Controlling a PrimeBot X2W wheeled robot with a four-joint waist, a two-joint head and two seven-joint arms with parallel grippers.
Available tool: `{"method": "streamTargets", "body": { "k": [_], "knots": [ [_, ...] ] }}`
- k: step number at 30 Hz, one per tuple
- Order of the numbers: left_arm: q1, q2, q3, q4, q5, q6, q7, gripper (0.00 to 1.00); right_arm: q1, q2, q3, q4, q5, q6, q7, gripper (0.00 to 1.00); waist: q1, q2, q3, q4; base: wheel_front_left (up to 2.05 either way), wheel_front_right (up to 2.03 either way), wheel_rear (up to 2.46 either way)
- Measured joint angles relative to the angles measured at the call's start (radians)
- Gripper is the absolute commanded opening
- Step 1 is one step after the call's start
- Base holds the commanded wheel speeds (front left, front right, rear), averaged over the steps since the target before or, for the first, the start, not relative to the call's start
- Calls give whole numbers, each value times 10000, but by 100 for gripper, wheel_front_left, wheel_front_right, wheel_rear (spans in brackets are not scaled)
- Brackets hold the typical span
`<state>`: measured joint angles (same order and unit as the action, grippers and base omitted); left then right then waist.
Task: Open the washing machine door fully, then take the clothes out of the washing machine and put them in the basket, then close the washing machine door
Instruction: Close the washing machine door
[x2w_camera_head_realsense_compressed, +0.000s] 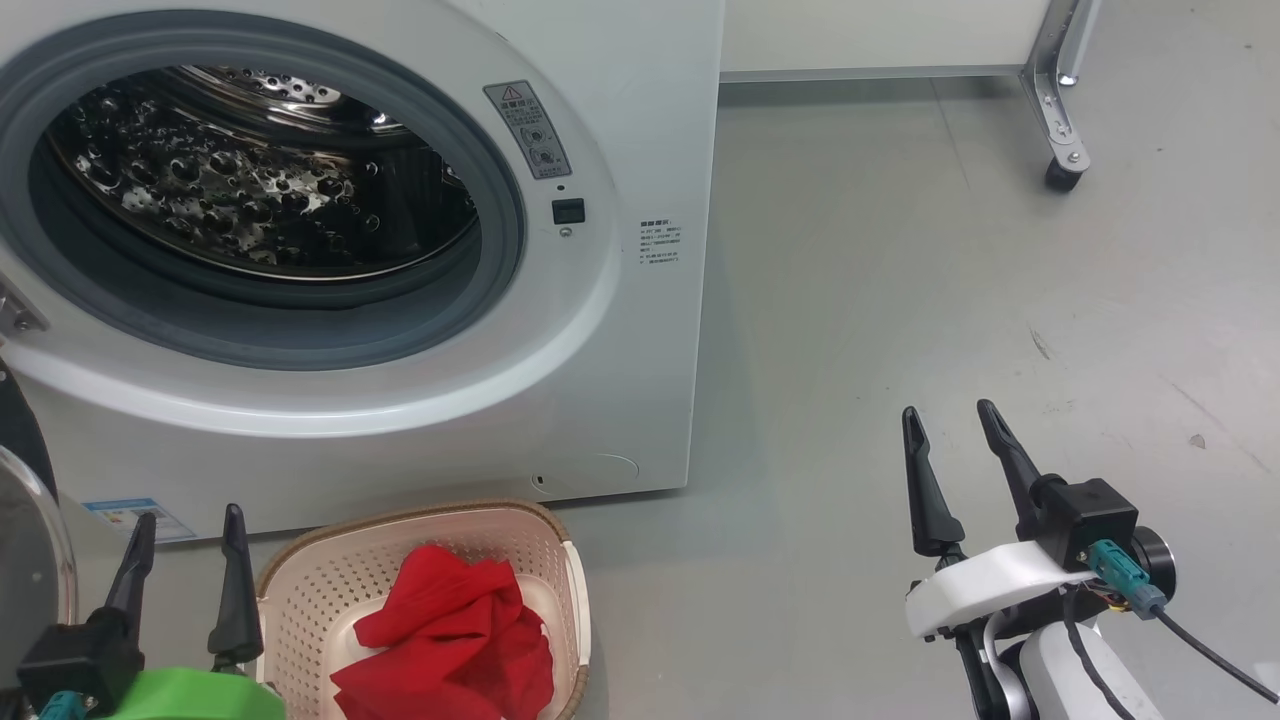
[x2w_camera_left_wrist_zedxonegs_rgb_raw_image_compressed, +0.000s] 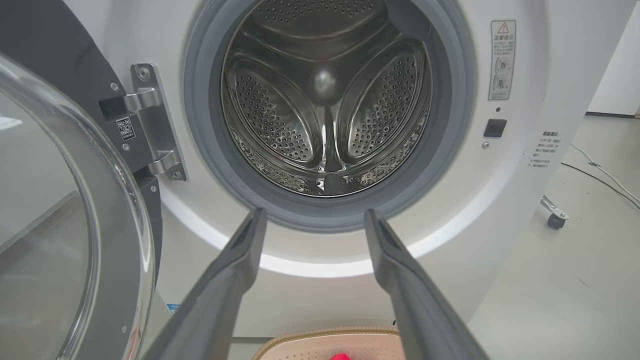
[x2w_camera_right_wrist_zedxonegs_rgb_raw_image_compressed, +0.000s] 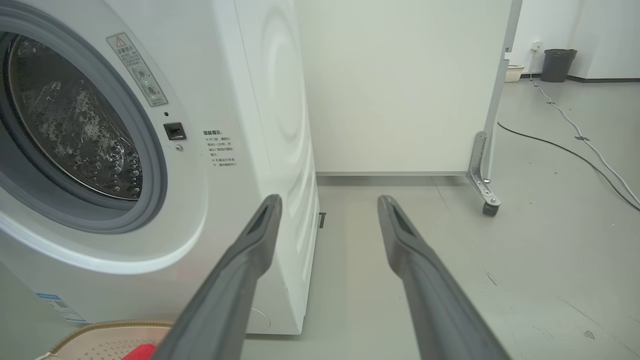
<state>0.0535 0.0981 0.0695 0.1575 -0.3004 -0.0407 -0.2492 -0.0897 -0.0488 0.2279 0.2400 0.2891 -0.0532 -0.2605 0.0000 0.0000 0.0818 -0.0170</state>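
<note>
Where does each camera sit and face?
Head view: high, looking down at the washing machine, the basket holding the clothes, and the open left end effector and right end effector.
Left wrist view: low, facing into the drum, washing machine door at left; own fingers.
Right wrist view: low, facing past the machine's corner to a white panel; own fingers.
All share drum and basket.

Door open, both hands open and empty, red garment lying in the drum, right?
No. The head view shows the red garment in the basket, not the drum. Door open, left hand and right hand open and empty: correct.
</note>
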Motion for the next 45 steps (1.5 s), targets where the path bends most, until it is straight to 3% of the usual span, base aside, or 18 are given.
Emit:
{"method": "streamTargets", "body": {
  "k": [45],
  "knots": [
    [171, -414, 403, 12, 571, -320, 0, 100, 213, 13, -176, 153, -2, 171, 0, 100, 0, 0, -264, 295, -72, 72, 0]
  ]
}}
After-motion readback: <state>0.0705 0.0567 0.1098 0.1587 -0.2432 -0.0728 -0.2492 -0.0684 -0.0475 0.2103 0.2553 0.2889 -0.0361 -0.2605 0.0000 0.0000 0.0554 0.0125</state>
